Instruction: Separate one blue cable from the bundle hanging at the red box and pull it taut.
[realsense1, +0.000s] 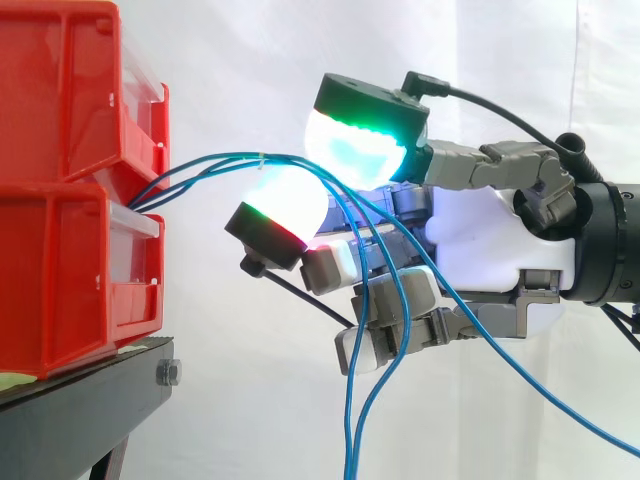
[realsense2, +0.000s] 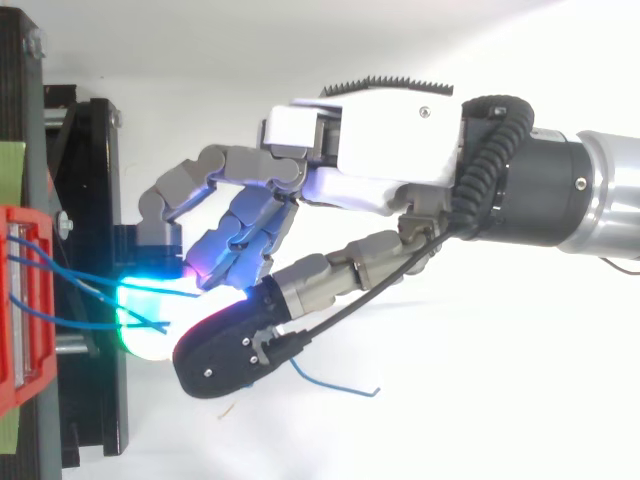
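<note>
Several thin blue cables (realsense1: 215, 165) come out between the two stacked red boxes (realsense1: 60, 270) at the left and run right as a bundle held by a small white tie. My hand (realsense1: 490, 240) reaches in from the right at the cables' height. Its green-cyan glowing pad (realsense1: 355, 145) sits above the strands and a white-red pad (realsense1: 290, 200) below, closed on them just past the tie. Beyond the pinch, two strands drop over the curled fingers and one slants down to the right. From above, the cables (realsense2: 80, 275) lead from the red box (realsense2: 25, 300) into the glowing pad (realsense2: 150, 320).
The red boxes stand on a black stand (realsense1: 80, 400) at the left edge, with a white curtain behind. A loose blue cable end (realsense2: 335, 385) lies on the white surface below the hand. Free room lies right of the stand.
</note>
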